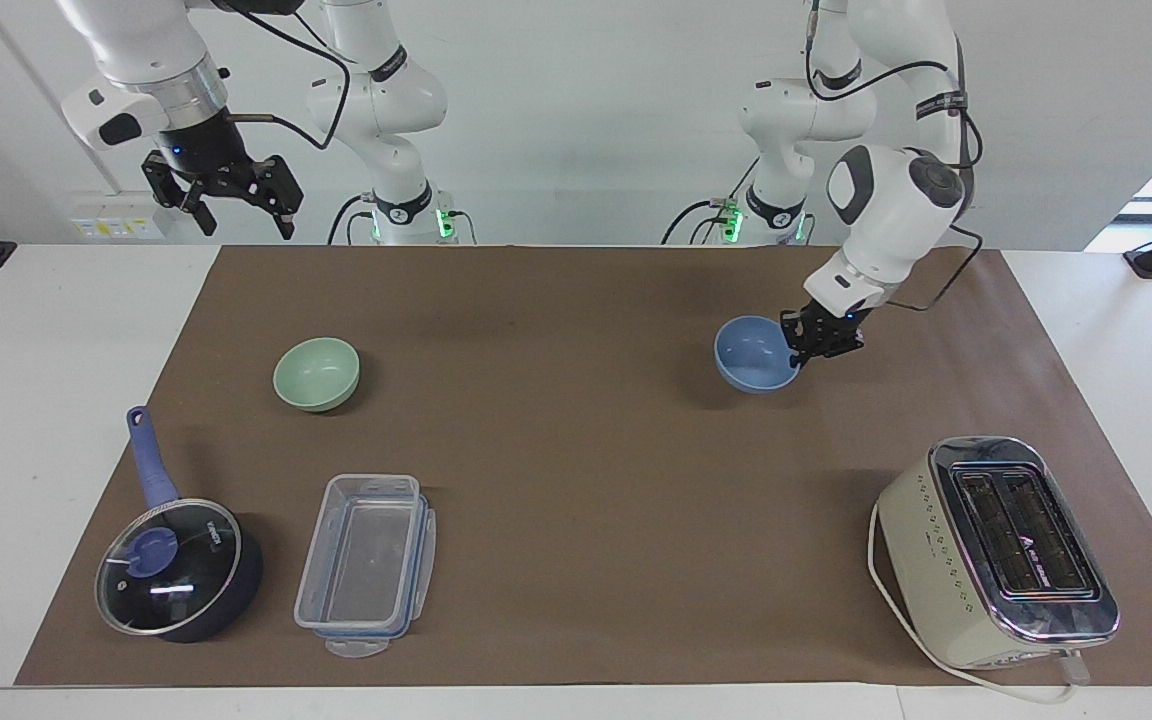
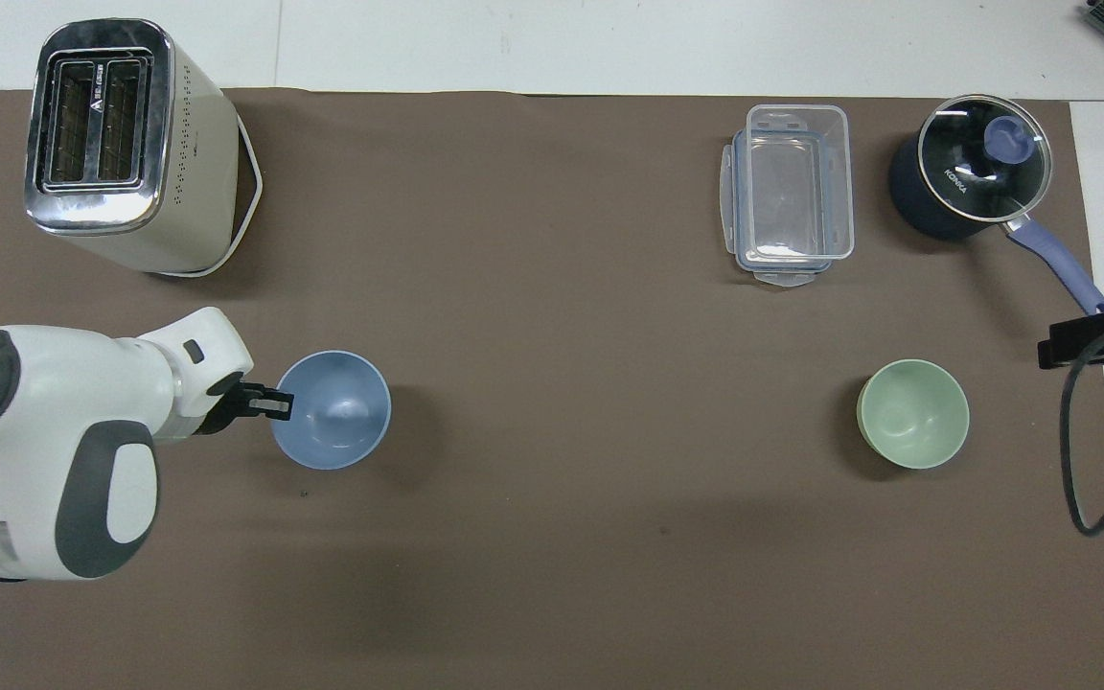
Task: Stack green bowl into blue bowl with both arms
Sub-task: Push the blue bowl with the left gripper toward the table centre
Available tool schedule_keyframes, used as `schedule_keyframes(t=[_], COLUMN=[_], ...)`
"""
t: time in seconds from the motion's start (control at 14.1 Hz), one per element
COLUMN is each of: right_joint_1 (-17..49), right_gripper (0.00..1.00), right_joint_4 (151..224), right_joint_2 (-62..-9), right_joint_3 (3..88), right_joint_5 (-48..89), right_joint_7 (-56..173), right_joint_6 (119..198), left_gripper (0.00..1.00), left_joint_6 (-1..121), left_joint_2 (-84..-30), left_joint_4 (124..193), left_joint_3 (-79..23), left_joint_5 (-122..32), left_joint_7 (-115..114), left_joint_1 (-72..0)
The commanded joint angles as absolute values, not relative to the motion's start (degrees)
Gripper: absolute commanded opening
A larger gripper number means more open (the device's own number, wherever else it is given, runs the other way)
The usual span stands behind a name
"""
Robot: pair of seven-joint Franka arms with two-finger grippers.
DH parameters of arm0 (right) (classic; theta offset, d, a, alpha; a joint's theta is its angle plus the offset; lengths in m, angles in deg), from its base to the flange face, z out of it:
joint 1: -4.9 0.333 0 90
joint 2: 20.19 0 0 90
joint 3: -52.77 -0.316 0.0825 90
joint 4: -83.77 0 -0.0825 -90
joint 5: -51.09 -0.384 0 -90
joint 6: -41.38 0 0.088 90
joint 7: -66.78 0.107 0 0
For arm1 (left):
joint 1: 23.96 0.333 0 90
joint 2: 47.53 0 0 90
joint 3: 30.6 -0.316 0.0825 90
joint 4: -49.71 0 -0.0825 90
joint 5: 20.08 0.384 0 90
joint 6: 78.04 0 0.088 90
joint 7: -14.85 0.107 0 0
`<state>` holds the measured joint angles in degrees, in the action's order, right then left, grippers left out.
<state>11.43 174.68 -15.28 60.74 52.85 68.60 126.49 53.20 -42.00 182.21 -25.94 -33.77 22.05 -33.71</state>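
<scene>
Periwinkle-blue bowl (image 1: 754,354) hangs over the brown mat (image 1: 576,450), its rim pinched in the closed left gripper (image 1: 798,358). We note the green bowl (image 1: 316,373) resting on the mat toward the right arm's end, well apart. Right gripper (image 1: 236,205) waits raised above that end's edge, fingers spread, empty.

The only word that can be read is "KONKA", in white letters on the glass lid (image 2: 983,153) of the dark blue saucepan (image 2: 935,206); the toaster (image 2: 121,144) carries a small logo that is not legible.
</scene>
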Motion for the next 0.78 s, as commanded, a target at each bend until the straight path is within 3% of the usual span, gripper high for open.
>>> schedule_keyframes(t=[0.0, 0.28, 0.71], right_joint_1=[11.0, 10.8, 10.1], right_gripper=[1.00, 1.00, 1.00], right_joint_4=[176.6, 178.4, 179.3], right_joint_2=[-13.9, -12.7, -12.8], right_joint_3=[60.5, 60.9, 61.0], right_joint_5=[52.1, 52.1, 52.1], right_joint_7=[67.1, 67.0, 65.7], right_joint_6=[126.7, 127.9, 129.2], left_gripper=[0.00, 0.00, 0.00], left_joint_6=[56.1, 65.4, 69.4], left_joint_2=[-41.3, -44.1, -48.9], left_joint_4=[183.9, 185.5, 183.8], left_joint_3=[-26.9, -26.9, -26.9], left_joint_5=[-34.5, -34.5, -34.1], left_joint_7=[14.5, 5.8, 1.9], left_joint_1=[-40.1, -47.9, -52.2])
